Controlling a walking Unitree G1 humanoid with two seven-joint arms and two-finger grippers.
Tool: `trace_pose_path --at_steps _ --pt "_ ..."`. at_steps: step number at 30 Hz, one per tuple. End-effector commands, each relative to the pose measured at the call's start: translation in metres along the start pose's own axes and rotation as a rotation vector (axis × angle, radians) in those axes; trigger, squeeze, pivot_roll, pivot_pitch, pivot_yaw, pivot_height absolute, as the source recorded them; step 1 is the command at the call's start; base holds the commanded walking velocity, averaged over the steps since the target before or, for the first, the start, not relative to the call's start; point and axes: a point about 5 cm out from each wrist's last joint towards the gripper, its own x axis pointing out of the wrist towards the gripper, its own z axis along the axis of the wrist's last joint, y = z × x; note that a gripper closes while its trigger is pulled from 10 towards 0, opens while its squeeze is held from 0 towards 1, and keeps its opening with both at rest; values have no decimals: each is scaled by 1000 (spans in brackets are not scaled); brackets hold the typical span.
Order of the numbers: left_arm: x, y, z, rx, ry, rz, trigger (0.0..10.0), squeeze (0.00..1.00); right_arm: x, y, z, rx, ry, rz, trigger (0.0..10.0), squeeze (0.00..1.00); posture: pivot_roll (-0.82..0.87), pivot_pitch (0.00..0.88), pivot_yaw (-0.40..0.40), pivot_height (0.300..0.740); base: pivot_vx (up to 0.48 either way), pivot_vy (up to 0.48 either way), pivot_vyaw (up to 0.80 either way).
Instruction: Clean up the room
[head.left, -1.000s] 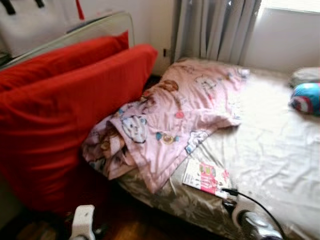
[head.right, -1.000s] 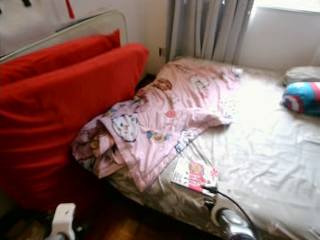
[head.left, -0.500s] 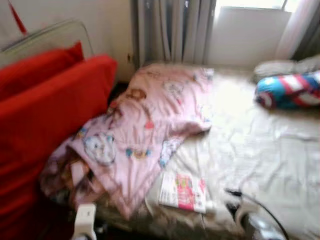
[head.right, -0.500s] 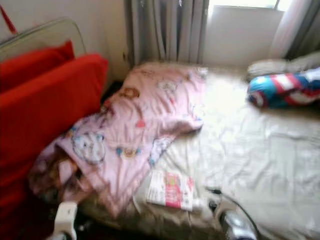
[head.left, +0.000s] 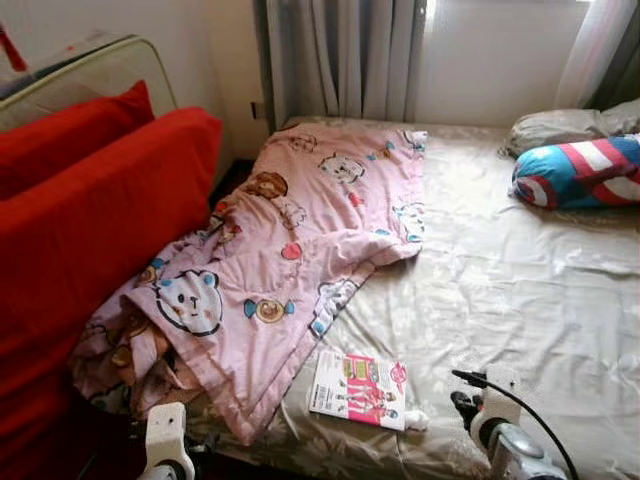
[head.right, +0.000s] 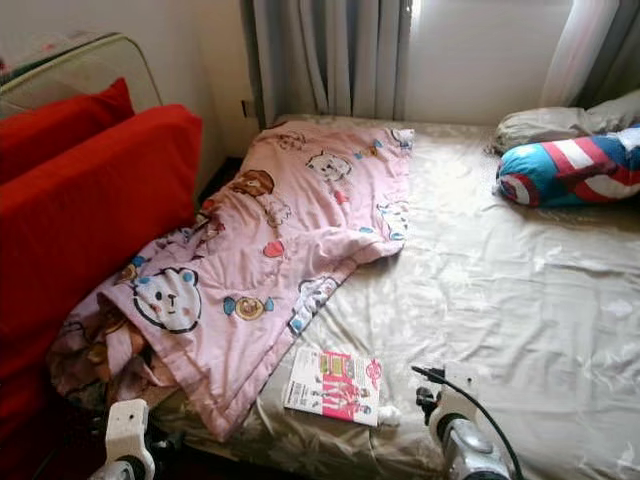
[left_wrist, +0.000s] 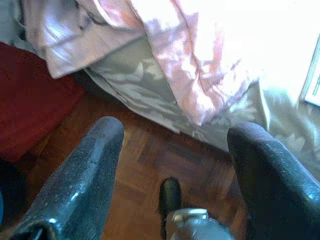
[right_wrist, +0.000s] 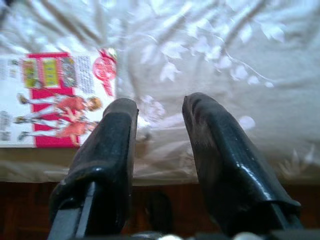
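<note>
Fingers (right_wrist: 107, 150) apart, low beside magazine (right_wrist: 52, 97)

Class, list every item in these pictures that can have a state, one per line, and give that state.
Pink cartoon-print quilt: crumpled, one corner hanging off the bed edge.
Pink-and-white booklet: closed, flat on the sheet.
Beige satin sheet: wrinkled.
Grey curtains: open.
Left gripper: open, over wooden floor.
Right gripper: open, beside the booklet.

Left gripper (left_wrist: 172, 145) fingers spread apart over wooden parquet floor (left_wrist: 145, 165), pink blanket (left_wrist: 190, 55) draped off silvery bed edge (left_wrist: 135, 87)
</note>
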Motion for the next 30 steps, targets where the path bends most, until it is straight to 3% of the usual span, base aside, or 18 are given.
trace_pose_path --at_steps 1,12,14,15,16,19,23,28,30 --pt "-3 6 -2 -18 -17 14 10000 0 0 0 1 16 -32 5 10000 0 -98 0 36 740 0 0 0" --pt "-6 4 5 -60 -155 9 10000 0 -3 -4 5 57 -140 -8 10000 0 -86 0 26 740 0 0 0" --pt "4 -12 40 -44 -278 -14 10000 0 -4 -5 6 64 -154 -15 10000 0 -87 0 21 740 0 0 0" --pt "10 -40 109 3 -499 -72 10000 0 -5 -7 7 48 -176 -32 10000 0 -80 0 9 740 0 0 0" --pt "9 -48 128 14 -562 -88 10000 0 -5 -9 8 56 -187 -40 10000 0 -78 0 6 740 0 0 0" --pt "6 -55 152 24 -655 -113 10000 0 -6 -10 9 37 -212 -46 10000 0 -80 0 -6 740 0 0 0" --pt "2 -61 168 24 -726 -154 10000 0 -8 -12 8 41 -245 -40 10000 0 -93 0 -18 740 0 0 0" --pt "0 -62 167 43 -747 -162 10000 0 -10 -13 6 30 -259 -32 10000 0 -96 0 -23 740 0 0 0" --pt "-1 -58 157 41 -742 -149 10000 0 -12 -14 1 29 -258 -30 10000 0 -100 0 -20 740 0 0 0"
